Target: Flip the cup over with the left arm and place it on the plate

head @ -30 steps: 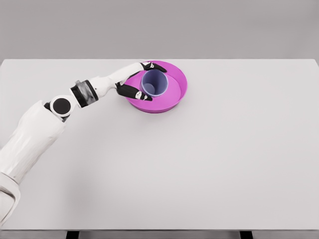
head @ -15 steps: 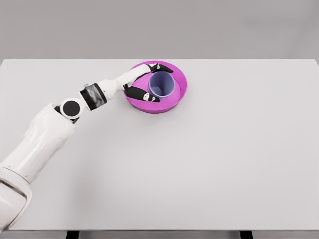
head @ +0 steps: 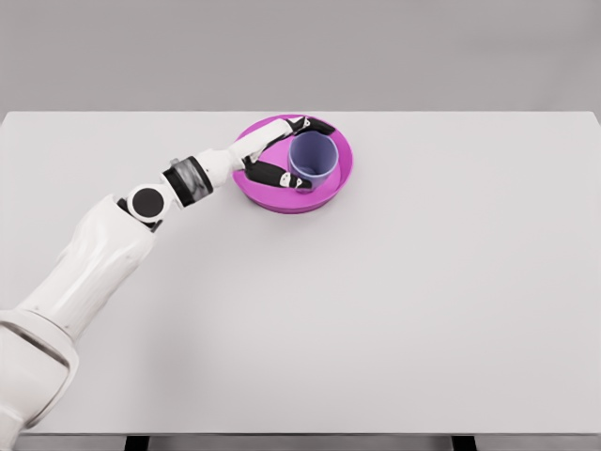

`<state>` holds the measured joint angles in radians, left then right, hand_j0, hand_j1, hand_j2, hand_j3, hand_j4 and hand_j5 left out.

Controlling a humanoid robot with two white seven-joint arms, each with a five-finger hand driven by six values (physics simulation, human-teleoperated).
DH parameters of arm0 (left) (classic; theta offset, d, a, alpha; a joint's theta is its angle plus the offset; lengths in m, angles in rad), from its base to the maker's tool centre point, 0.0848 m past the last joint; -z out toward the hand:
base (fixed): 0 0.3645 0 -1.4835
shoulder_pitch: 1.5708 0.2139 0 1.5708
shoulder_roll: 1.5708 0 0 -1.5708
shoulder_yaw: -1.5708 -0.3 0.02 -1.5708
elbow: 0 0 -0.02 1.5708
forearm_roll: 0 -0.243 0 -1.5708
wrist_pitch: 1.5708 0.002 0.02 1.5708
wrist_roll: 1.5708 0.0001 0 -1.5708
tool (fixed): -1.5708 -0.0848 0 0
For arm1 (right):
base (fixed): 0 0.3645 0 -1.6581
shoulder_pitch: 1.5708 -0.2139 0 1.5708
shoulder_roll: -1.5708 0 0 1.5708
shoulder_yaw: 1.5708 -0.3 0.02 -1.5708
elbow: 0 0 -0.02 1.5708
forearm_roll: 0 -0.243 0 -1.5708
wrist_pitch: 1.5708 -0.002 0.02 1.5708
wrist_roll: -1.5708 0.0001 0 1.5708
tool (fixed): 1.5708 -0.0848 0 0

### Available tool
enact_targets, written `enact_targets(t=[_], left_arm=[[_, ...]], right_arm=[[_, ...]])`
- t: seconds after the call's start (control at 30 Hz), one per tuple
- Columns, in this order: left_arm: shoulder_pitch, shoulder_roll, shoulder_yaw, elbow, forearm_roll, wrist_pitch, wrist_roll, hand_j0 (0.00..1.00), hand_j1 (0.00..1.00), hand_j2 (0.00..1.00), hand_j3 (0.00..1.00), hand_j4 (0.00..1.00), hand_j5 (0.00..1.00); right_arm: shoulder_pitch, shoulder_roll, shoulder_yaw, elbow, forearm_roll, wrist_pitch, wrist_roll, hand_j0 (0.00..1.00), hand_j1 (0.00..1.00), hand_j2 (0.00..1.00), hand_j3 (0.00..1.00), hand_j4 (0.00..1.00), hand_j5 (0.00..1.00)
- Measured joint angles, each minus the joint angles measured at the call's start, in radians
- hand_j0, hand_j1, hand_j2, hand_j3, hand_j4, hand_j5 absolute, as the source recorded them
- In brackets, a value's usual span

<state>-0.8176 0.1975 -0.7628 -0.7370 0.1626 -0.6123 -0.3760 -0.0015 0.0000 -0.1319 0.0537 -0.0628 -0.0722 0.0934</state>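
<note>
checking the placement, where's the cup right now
In the head view the cup is held upright just over the pink plate, at the table's far edge left of centre, with the left hand around its left side.

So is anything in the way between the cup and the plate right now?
Nothing visible. The left hand holds the purple cup upright, mouth up, over the magenta plate.
</note>
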Motion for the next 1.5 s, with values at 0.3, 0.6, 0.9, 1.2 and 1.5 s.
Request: enact_targets(t=[0.3,0.6,0.9,1.2,1.5], left_arm=[[0.000,-0.001,0.002,0.004,0.001,0.000,0.004,1.00,1.00,1.00,1.00,1.00,1.00],[0.000,0.001,0.002,0.000,0.002,0.000,0.005,1.00,1.00,1.00,1.00,1.00,1.00],[0.000,0.008,0.047,-0.009,0.001,0.000,0.007,1.00,1.00,1.00,1.00,1.00,1.00],[0.012,0.015,0.091,-0.053,0.001,0.000,0.006,1.00,1.00,1.00,1.00,1.00,1.00],[0.040,0.030,0.095,-0.110,0.001,0.000,0.002,1.00,1.00,1.00,1.00,1.00,1.00]], right_arm=[[0.000,0.000,0.000,0.000,0.000,0.000,0.000,1.00,1.00,1.00,1.00,1.00,1.00],[0.000,0.000,0.000,0.000,0.000,0.000,0.000,1.00,1.00,1.00,1.00,1.00,1.00],[0.000,0.000,0.000,0.000,0.000,0.000,0.000,1.00,1.00,1.00,1.00,1.00,1.00],[0.000,0.000,0.000,0.000,0.000,0.000,0.000,1.00,1.00,1.00,1.00,1.00,1.00],[0.000,0.000,0.000,0.000,0.000,0.000,0.000,1.00,1.00,1.00,1.00,1.00,1.00]])
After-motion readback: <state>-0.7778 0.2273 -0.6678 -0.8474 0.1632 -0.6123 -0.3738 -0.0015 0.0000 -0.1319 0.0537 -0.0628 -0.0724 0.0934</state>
